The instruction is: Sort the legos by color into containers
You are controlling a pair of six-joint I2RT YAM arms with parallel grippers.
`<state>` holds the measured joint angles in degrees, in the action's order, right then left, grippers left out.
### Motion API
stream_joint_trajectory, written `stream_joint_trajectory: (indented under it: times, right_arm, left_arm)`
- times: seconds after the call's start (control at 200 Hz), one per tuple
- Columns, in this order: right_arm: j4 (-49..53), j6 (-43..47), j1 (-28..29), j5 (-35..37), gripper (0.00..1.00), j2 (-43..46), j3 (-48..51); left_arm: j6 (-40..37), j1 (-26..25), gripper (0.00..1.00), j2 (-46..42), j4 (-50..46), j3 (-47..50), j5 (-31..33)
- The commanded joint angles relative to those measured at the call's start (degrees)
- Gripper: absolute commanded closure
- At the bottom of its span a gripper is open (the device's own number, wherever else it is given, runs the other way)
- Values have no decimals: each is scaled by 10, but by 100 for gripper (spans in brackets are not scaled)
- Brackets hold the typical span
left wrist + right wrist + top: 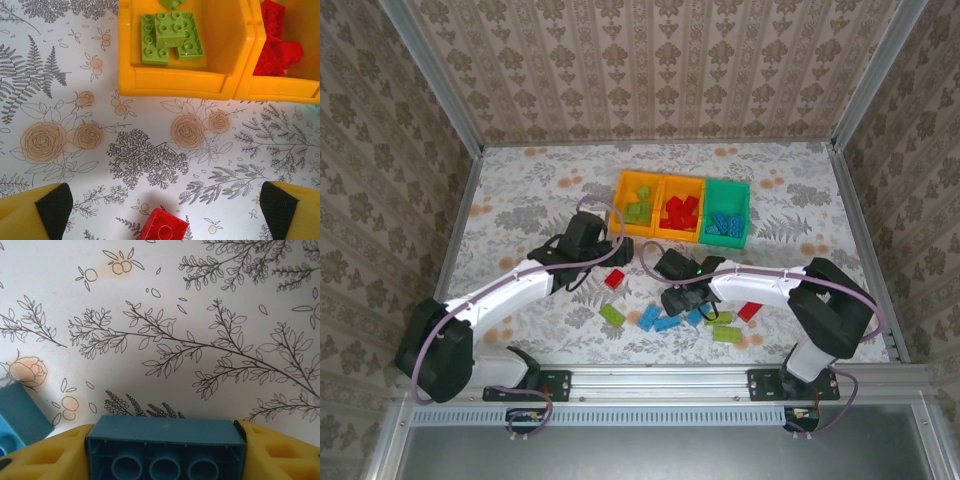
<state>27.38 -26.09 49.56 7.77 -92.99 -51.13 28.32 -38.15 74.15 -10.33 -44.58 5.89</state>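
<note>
Above the table (520,190), right end effector (165,454) clamping blue lego (165,432), left end effector (167,204) open.

The top camera looks down from behind the arms (510,287) over the whole table (520,200). The left wrist camera looks down closely, sharing the orange bins (175,82); the right, closer.

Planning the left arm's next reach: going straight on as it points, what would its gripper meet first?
Probably the red brick low between its open fingers, though depth is unclear; past it lies the yellow bin of green bricks.
</note>
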Motion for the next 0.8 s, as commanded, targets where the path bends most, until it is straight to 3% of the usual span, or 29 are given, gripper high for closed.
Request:
stream_joint_trajectory:
  times: [0.0, 0.15, 0.36, 0.62, 0.795]
  right_arm:
    - [27, -7, -5, 27, 45, 19, -15]
    - [31, 1, -51, 56, 44, 60, -29]
    - [-11, 36, -189, 69, 42, 93, -54]
    - [-11, 73, -291, 70, 41, -24, -187]
    - [2, 79, -328, 67, 37, -116, -278]
  left_arm:
    - [9, 4, 0, -16, -7, 7, 9]
    - [1, 2, 0, -19, -19, 12, 7]
    - [-18, -23, 0, -20, -29, 22, 7]
    - [-40, -97, 0, -1, -37, 17, 23]
    - [-73, -130, 0, 1, -42, 19, -6]
